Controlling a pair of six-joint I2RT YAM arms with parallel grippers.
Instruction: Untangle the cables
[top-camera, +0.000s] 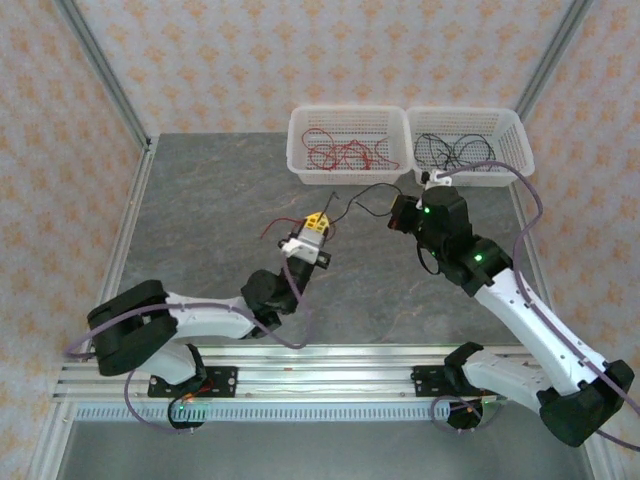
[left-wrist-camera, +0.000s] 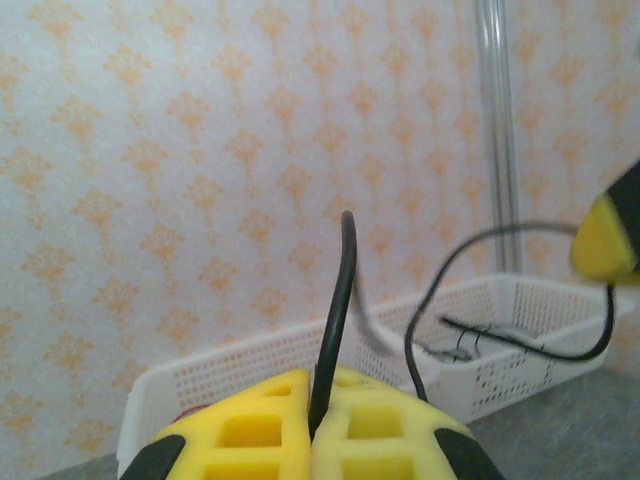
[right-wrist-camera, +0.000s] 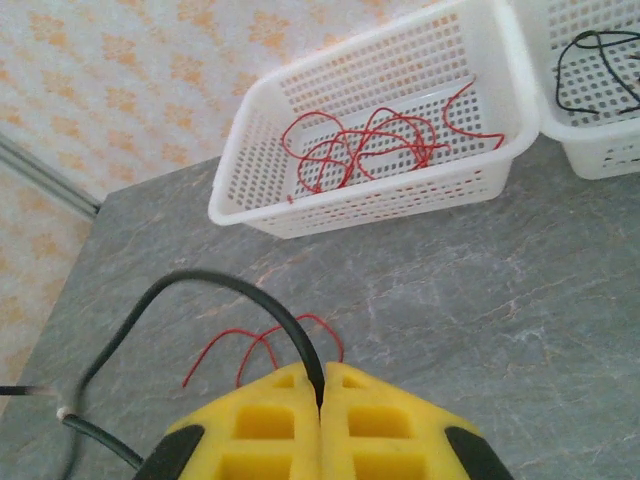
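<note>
L gripper (left-wrist-camera: 322, 400) is clamped shut on the black cable (left-wrist-camera: 343, 290): the strand comes up from between the yellow pads and arcs off to the right. R gripper (right-wrist-camera: 322, 385) is likewise closed on the same black cable, which loops up and away to its left. From above, both pincers sit mid-table, near each other, w/ the black strand slack in a hump between them, on the far side. A loose red cable (right-wrist-camera: 225, 338) lies on the table just left of L gripper; whether it's hooked round the black one can't be told.

Far side: the left basket (right-wrist-camera: 400, 200) holds sorted red cables (right-wrist-camera: 370, 140), the right basket (right-wrist-camera: 590, 150) holds black ones.

Risks, as judged from here:
- Cable is thin and the pads are ribbed, not flat, so a sideways pull may let it slide out of one grip.
- If the red strand is snagged, spreading the arms would drag it along or tighten a knot.
- The slack hump could catch a basket rim en route to the drop-off.
</note>
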